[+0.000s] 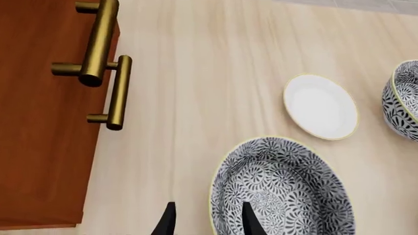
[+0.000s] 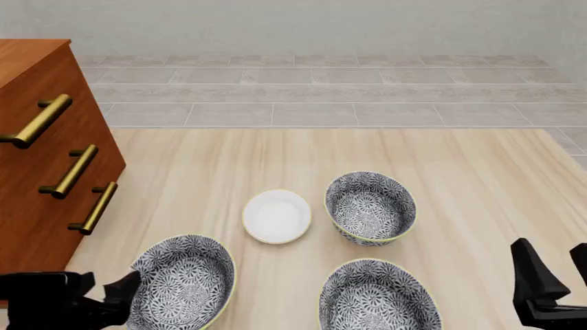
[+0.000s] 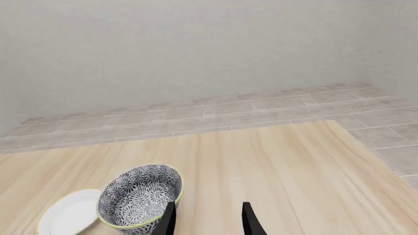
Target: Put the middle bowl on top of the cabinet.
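three patterned bowls sit on the table. reading them left to right in the front view, we take the middle bowl to be the far one, though that is a judgement, since the near bowl sits only a little to its right. the left bowl lies by our left gripper, whose fingers straddle its rim with a gap between them, released, holding nothing. our right gripper hangs spread and empty, well to the right of the middle bowl. the cabinet stands at far left. a round bowl gives no long axis. the right arm is nearer, but the cabinet top lies on the left arm's side.
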Tool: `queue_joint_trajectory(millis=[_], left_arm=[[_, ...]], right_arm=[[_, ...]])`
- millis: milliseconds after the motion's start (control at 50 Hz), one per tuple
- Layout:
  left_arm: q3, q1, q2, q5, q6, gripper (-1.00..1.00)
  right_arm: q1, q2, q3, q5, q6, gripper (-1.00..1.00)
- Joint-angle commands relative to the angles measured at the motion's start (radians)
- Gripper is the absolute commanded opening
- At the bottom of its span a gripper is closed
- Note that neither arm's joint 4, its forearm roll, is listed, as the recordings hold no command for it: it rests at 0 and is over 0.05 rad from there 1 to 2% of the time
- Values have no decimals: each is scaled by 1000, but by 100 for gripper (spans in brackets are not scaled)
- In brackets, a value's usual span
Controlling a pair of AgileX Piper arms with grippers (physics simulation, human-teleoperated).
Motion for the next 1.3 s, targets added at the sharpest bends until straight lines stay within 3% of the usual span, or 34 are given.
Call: queue_joint_trajectory(millis=[20, 160, 320, 660, 1300], left_arm=[[25, -2, 103, -109, -15, 100], [25, -9, 175, -174, -20, 100], [25, -20, 99, -92, -28, 100], [23, -28, 68, -47, -40, 100], [25, -37, 152, -110, -55, 100]], right_arm=[[1, 7, 0, -5, 0, 100], [1, 14, 0, -12, 2, 100], [-2, 19, 0, -17, 5, 100], [-6, 12, 0, -11, 11, 100], [-11, 10, 0, -9, 18, 100]])
